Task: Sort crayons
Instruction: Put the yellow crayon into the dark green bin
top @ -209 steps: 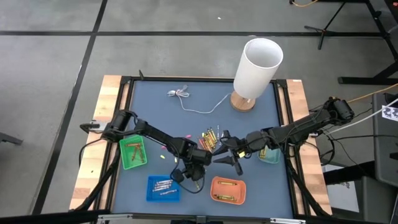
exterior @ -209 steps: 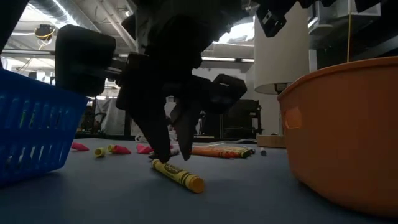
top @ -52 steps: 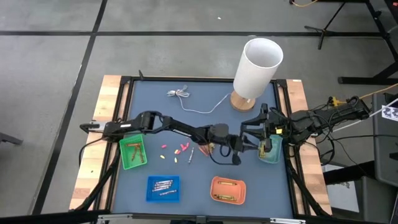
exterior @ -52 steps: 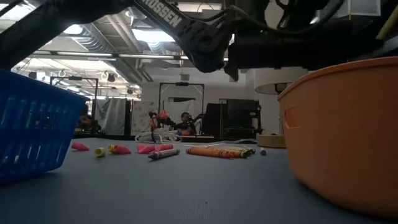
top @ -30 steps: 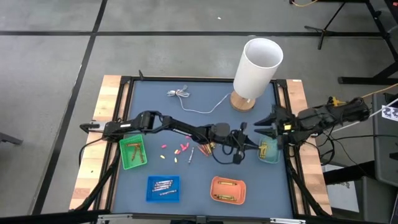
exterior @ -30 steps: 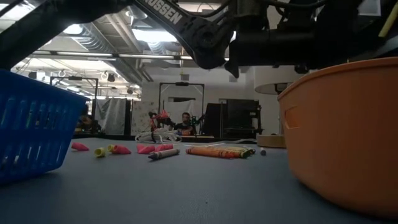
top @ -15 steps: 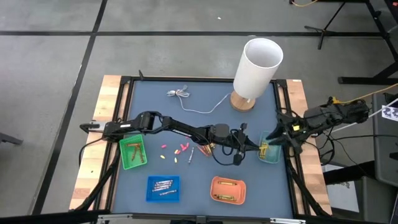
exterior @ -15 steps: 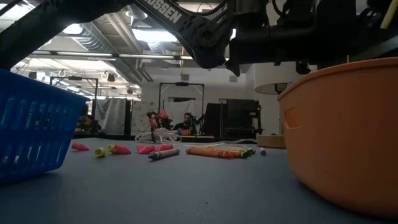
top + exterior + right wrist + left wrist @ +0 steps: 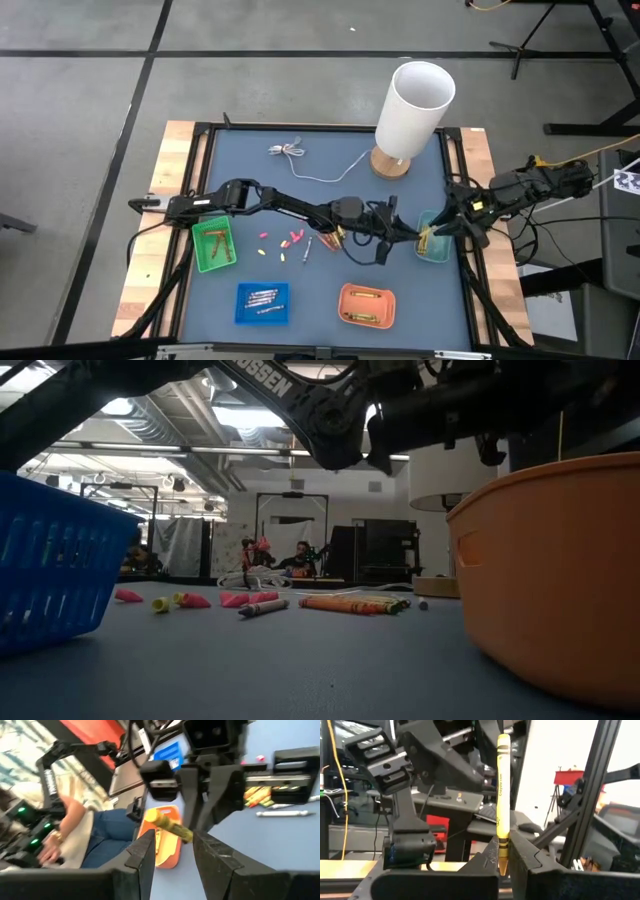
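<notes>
My left gripper reaches across the table's middle, shut on a yellow crayon, beside the teal tray. My right gripper faces it from the right, open. In the right wrist view the same crayon lies in the gap ahead of my right gripper. A pile of orange and yellow crayons lies under the left arm. Pink and yellow bits and a grey crayon lie to its left. My left gripper pinches the yellow crayon's pointed end between its two fingers. The fingers come about level from the table's left and lie across the crayon. It is lifted clear and stands up from the fingertips. My right gripper: I cannot tell whether its fingers touch the crayon.
A green tray, a blue tray and an orange tray stand left and near. A white lamp on a wooden foot stands at the back right, its thin white cable trailing left. A person sits beyond the table.
My right gripper has swung right and risen a little, from beside the crayon pile to over the teal tray, its fingers now at the crayon. My left gripper has rolled and tipped far up with the yellow crayon, having shut on it and lifted it from the table.
</notes>
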{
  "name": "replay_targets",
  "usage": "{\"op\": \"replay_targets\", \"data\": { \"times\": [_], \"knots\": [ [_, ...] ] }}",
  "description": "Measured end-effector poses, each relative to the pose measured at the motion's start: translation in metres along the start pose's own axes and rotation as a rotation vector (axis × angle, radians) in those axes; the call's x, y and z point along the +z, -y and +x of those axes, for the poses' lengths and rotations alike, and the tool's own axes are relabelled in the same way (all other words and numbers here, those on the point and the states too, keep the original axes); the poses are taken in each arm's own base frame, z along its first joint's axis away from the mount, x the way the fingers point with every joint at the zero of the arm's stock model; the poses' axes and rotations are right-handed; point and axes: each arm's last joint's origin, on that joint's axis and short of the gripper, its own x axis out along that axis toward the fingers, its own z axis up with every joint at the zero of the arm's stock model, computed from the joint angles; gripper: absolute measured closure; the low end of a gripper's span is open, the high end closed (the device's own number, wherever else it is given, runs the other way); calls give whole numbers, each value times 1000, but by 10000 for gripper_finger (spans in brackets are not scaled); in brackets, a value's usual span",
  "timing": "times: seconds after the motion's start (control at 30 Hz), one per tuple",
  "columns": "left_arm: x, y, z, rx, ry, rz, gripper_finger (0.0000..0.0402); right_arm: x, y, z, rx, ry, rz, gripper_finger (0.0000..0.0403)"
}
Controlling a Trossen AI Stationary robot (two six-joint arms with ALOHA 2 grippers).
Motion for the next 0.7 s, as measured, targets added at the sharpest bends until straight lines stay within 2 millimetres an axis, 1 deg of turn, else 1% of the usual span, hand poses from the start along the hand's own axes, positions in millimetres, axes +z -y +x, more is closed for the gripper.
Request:
{"op": "replay_targets", "data": {
  "times": [0.17,0.57,0.7],
  "knots": [
    [3,0,0,22,32,-30,401,2,2,3,-78,37,-3,272],
    [4,-1,0,24,43,-31,401,7,2,25,-124,-20,-52,272],
    [4,-2,0,60,51,-32,401,7,3,31,-155,-30,-62,272]
  ]
}}
